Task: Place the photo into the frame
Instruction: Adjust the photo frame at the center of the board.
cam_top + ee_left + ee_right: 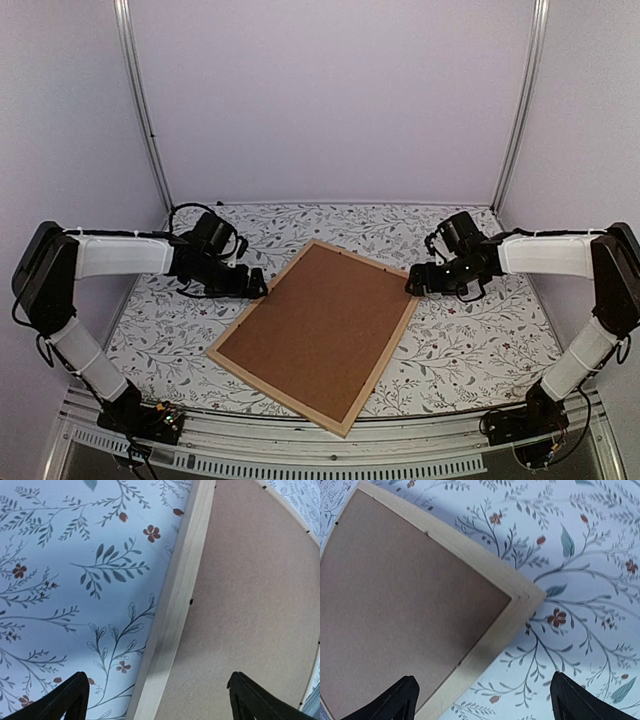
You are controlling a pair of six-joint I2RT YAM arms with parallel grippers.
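The frame (383, 366) lies flat on the flowered surface (470, 350), turned diagonally, with its near corner sticking out past the front edge. A plain brown backing board (315, 330) fills its whole opening. The photo does not show in any view. I cannot tell whether it is under the board or somewhere else, so I cannot confirm that the task is done.

The left hand (258, 285) is at the left side of the frame, with its fingers spread wide and nothing between them. In its wrist view the wooden bar runs directly below the gap. The right hand (413, 283) is at the far right corner of the frame, also spread wide and empty.

I see these risks:

- **Catching the bar:** If either hand goes down or closes here, a finger may catch the thin bar and push the frame sideways.
- **Sliding off:** Because the near corner already hangs over the edge, such a push may slide it off the surface.
- **Loose board:** I cannot see whether the board is fixed. The small dark marks on the inner edge are too small to identify. If the frame is lifted by one side, the board, and anything under it, may fall out or shift.
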